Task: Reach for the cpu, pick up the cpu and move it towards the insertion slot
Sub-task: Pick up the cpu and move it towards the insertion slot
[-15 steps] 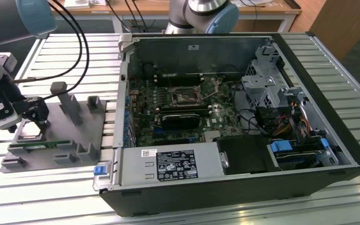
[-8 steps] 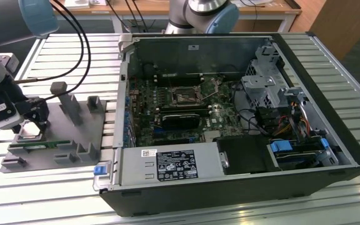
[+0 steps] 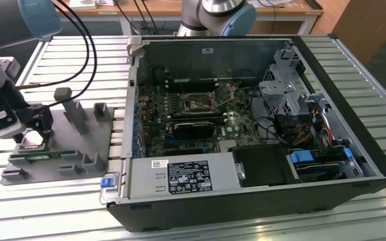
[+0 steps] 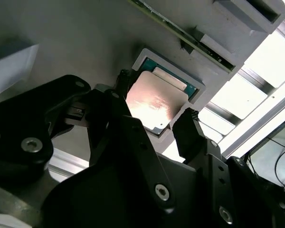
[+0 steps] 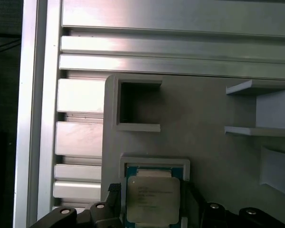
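Observation:
The cpu (image 3: 32, 146) is a small square chip with a silvery top, lying in a pale recess of the grey holder block (image 3: 59, 150) at the exterior view's left. My gripper (image 3: 32, 136) hangs right over it, open, with one black finger on each side of the chip. In the second wrist view the cpu (image 4: 154, 102) lies between the fingertips (image 4: 186, 124), which stand close to its edges. The first wrist view has the cpu (image 5: 153, 199) seated flat in its recess. The insertion slot (image 3: 196, 104) is the metal-framed socket on the motherboard inside the open computer case.
A long green memory stick (image 3: 42, 154) lies along the holder block beside the cpu, and grey posts (image 3: 69, 108) rise from the block. The black computer case (image 3: 354, 125) has tall walls. Cables (image 3: 79, 45) trail from the arm. Everything rests on a slatted aluminium table (image 3: 59, 211).

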Robot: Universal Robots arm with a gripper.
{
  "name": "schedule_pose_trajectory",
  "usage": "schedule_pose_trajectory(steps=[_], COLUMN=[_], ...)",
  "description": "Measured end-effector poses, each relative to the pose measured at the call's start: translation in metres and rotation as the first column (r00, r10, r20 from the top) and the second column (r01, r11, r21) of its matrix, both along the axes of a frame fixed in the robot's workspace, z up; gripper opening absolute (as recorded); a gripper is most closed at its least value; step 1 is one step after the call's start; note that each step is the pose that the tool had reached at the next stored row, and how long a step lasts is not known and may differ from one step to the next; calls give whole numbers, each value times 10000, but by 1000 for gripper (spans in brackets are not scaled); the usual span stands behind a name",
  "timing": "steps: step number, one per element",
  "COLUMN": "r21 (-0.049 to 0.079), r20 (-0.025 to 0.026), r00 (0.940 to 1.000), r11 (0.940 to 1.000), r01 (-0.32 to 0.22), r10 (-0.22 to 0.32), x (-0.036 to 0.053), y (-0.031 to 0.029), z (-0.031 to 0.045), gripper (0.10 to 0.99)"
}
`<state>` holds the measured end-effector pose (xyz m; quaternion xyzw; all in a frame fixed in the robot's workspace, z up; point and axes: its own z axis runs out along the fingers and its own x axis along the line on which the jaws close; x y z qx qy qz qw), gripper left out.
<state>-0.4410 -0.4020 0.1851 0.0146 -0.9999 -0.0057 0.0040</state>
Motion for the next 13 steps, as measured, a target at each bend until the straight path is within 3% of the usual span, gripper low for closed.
schedule_pose_trajectory(steps=[9, 11, 13], r21=[-1, -2, 0], r20=[7, 6, 8], r00=[10000, 10000, 10000], r11=[10000, 10000, 10000], r01=[0, 0, 0], r10=[0, 0, 0], x=[-20, -19, -16], y=[-1, -1, -1], z=[-23, -23, -25], gripper=[631, 541, 541])
